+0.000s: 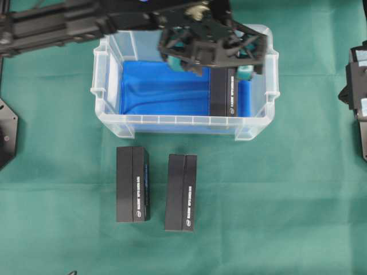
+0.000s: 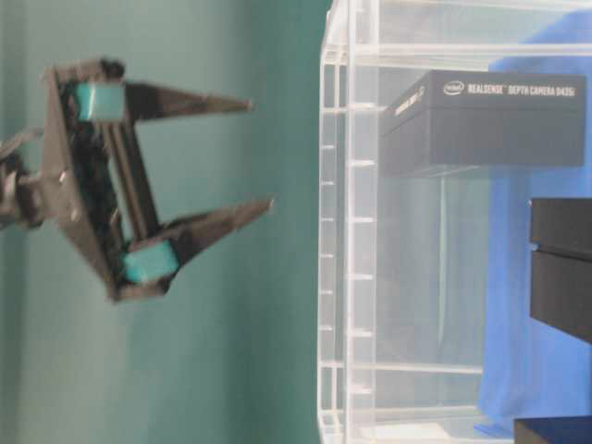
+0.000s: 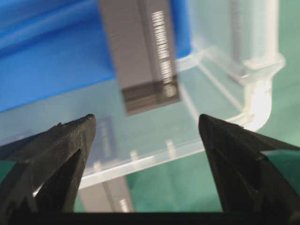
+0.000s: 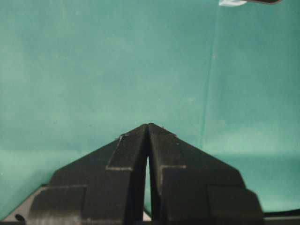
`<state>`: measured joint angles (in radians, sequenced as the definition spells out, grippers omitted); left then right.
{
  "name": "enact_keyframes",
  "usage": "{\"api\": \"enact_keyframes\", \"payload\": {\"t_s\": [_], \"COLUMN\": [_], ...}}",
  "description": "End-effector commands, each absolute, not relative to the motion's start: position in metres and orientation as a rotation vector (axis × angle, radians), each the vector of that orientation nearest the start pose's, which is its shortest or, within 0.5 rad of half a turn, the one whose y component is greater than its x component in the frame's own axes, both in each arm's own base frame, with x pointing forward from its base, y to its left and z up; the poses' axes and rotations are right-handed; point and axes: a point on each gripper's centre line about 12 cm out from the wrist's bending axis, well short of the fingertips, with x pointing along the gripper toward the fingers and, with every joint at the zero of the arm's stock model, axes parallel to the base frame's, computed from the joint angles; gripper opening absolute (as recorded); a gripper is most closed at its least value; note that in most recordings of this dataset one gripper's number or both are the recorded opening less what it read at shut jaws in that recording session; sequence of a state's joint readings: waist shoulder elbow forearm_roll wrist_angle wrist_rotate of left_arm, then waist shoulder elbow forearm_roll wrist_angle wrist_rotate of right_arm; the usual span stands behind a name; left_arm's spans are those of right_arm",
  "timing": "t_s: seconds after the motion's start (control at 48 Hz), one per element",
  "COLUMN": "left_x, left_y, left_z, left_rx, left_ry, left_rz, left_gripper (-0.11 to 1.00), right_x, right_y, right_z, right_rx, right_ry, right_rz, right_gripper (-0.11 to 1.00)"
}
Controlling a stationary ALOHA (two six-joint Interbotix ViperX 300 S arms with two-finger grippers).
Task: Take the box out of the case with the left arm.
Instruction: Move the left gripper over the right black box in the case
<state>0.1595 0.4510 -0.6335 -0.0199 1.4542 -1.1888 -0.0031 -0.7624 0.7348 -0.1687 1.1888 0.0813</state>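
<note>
Jaws of the left gripper: spread wide, holding nothing, poised above the case's 1 o'clock corner with the box below and ahead of them in the left wrist view.

Item, box: black carton printed "RealSense Depth Camera D435", standing on a long edge inside the case at the 3 o'clock end, close beside the end wall; whether it touches the wall cannot be told. Handling, judged: rigid cardboard, likely light, smooth faces that may slip under the pads; corners could dent. Best hold: across the two broad faces near mid-length, so it lifts level. The gap on the wall side looks tight.

Container, case: clear plastic tub, ribbed rim, blue cloth on its floor; light enough to shift if the box drags against it.

Also present: two like cartons on the green worktop at 6 o'clock of the case, one just left of the other, apart.

Right gripper: jaws together, empty, over bare cloth at the 3 o'clock edge.
</note>
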Motion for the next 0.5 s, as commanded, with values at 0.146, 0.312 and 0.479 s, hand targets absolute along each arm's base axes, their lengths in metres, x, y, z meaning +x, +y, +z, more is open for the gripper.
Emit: {"api": "enact_keyframes", "payload": {"t_s": [0.146,0.312,0.479], "left_x": [0.521,0.520,0.523], "left_y": [0.075,0.076,0.075], "left_z": [0.329,0.326,0.322], "left_rx": [-1.118,-1.111,-1.107], "left_ry": [1.023,1.034,1.019], "left_rz": [0.823,0.838,0.836], "left_gripper": [0.89,0.89,0.89], "right_x": [0.184,0.184,0.183], "right_y": [-0.020,-0.019,-0.020], "right_z": [0.289,0.289,0.290], "right_rx": [-0.077,-0.079,-0.078], "right_ry": [1.143,1.144,1.142], "right_rz": [-0.153,-0.151,-0.152], "right_gripper": [0.03,0.03,0.03]}}
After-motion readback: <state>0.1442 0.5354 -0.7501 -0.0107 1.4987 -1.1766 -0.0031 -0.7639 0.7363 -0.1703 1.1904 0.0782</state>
